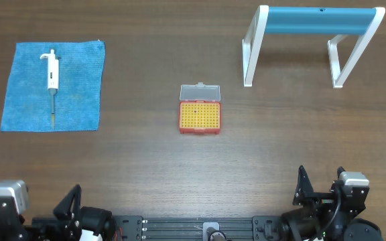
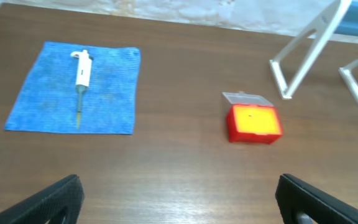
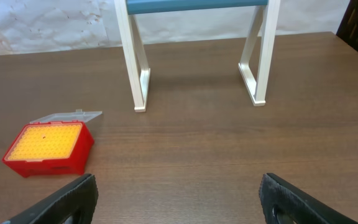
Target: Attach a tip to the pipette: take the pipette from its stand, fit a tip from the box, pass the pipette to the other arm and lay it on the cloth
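Wooden surface (image 1: 146, 174), both arm bases along its near edge. White-legged stand (image 1: 313, 20) with a blue bar sits toward the far right corner, nothing hanging in it. Blue cloth (image 1: 79, 100) lies flat near the left edge, well apart from the stand. Red tip box (image 1: 200, 117), lid open, sits about mid-surface between the two. The pipette (image 1: 51, 77) lies on the cloth, long axis running far edge to near edge, white head toward the far edge, thin yellowish end toward the near edge; a tip looks fitted, though too small to be sure. It lies ahead of the left gripper (image 2: 179, 183) and off toward the left edge, so the left arm is much the nearer. The right gripper (image 3: 178, 183) faces the stand, box off to one side. Both arms are tucked low at the near edge, jaws wide apart and holding nothing. Judged from this layout, the task reads as not yet begun.
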